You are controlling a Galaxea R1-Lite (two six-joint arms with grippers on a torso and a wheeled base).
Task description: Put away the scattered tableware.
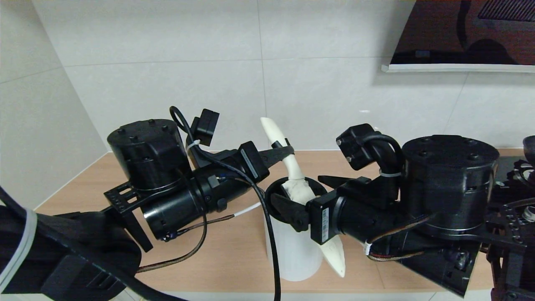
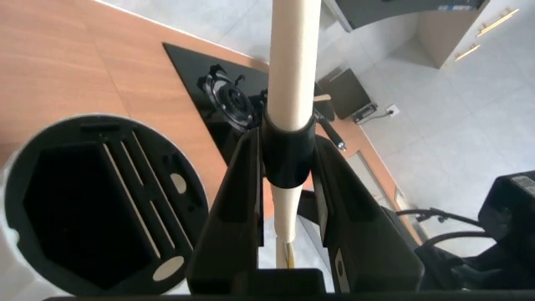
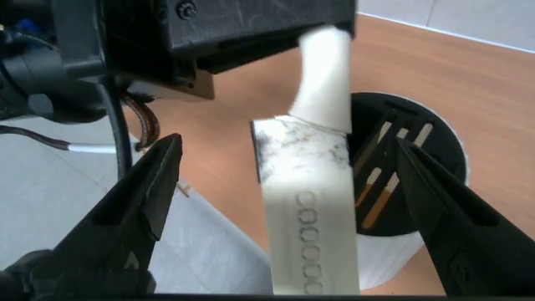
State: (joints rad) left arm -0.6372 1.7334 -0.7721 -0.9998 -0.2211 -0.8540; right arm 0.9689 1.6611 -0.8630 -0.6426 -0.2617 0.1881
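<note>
A long white knife (image 1: 292, 175) hangs tilted above a white utensil holder (image 1: 292, 255) with a black inner rim. My left gripper (image 1: 284, 152) is shut on the knife's handle (image 2: 291, 75), with the black pads clamped around it (image 2: 288, 155). The knife's wide blade (image 3: 309, 201) sits between the spread fingers of my right gripper (image 3: 288, 159), which stands open and does not touch it. In the head view the right gripper (image 1: 311, 196) is at the holder's rim. Several slots are inside the holder (image 3: 418, 242).
The holder stands on a wooden counter (image 1: 209, 251) near its front edge. A black cooktop (image 1: 516, 175) with a burner (image 2: 230, 96) lies to the right. A tiled wall (image 1: 209, 83) rises close behind, and a dark range hood (image 1: 459, 37) hangs at upper right.
</note>
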